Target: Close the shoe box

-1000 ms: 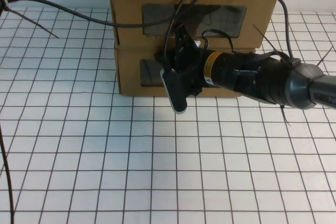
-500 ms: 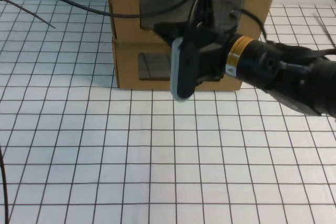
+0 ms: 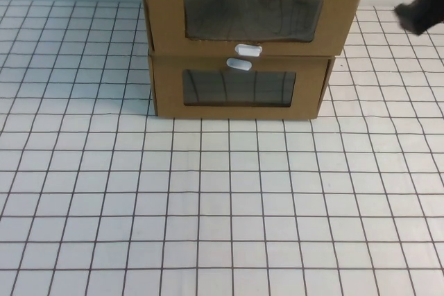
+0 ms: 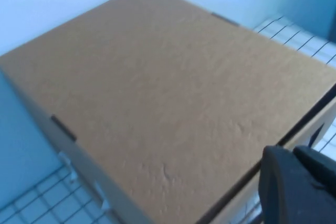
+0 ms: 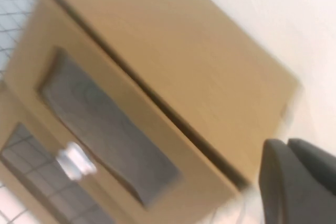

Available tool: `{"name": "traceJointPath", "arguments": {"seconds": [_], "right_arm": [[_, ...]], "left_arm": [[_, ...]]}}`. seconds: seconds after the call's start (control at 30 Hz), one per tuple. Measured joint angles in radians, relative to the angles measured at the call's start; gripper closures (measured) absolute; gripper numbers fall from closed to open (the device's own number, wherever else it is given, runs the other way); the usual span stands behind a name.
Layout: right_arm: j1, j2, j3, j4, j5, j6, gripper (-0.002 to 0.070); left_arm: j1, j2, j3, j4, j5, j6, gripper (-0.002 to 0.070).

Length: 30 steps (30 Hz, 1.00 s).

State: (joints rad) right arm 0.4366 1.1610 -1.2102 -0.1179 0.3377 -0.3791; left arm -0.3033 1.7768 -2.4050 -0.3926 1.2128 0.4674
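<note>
The shoe box (image 3: pixel 253 15) is the upper of two stacked brown cardboard boxes, with a wide clear window and a small white pull tab (image 3: pixel 248 50) below it. Its drawer front sits about flush with the shell, with a thin dark seam under the top panel. My left gripper (image 4: pixel 291 153) is shut and empty above the box top (image 4: pixel 157 93), near its front edge; it is out of the high view. My right gripper (image 5: pixel 287 145) is shut and empty, raised beside the box (image 5: pixel 173 77) near its top. A dark part of my right arm (image 3: pixel 420 8) shows at the far right.
The lower, similar cardboard box (image 3: pixel 239 88) has a narrower window and a white tab (image 3: pixel 238 64) above it. Both boxes stand at the back of a white gridded table (image 3: pixel 222 206), against a pale wall.
My right arm has pulled away from the front of the boxes, up and to the right, almost out of the high view. Both box fronts and tabs are now uncovered.
</note>
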Motion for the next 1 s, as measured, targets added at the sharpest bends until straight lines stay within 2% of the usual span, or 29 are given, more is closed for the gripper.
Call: {"name": "traceJointPath", "arguments": {"seconds": [0.17, 0.27, 0.5, 0.7, 1.0], "right_arm": [[-0.159, -0.119, 0.035, 0.002, 0.068, 0.345, 0.0691], [-0.202, -0.193, 0.084, 0.005, 0.081, 0.484, 0.0691], [-0.212, -0.354, 0.232, 0.013, 0.202, 0.563, 0.0691], [-0.212, -0.624, 0.42, 0.03, 0.156, 0.57, 0.0691], [-0.214, -0.84, 0.718, 0.105, 0.175, 0.568, 0.0691]], "left_arm": [[0.002, -0.076, 0.01, 0.015, 0.055, -0.049, 0.0677], [0.002, -0.132, 0.054, -0.008, 0.059, -0.07, 0.0677], [0.002, -0.342, 0.265, -0.018, 0.061, -0.087, 0.0677], [0.002, -0.606, 0.647, -0.038, -0.001, -0.087, 0.0677], [0.002, -1.123, 1.434, -0.054, -0.423, -0.087, 0.0677]]}}
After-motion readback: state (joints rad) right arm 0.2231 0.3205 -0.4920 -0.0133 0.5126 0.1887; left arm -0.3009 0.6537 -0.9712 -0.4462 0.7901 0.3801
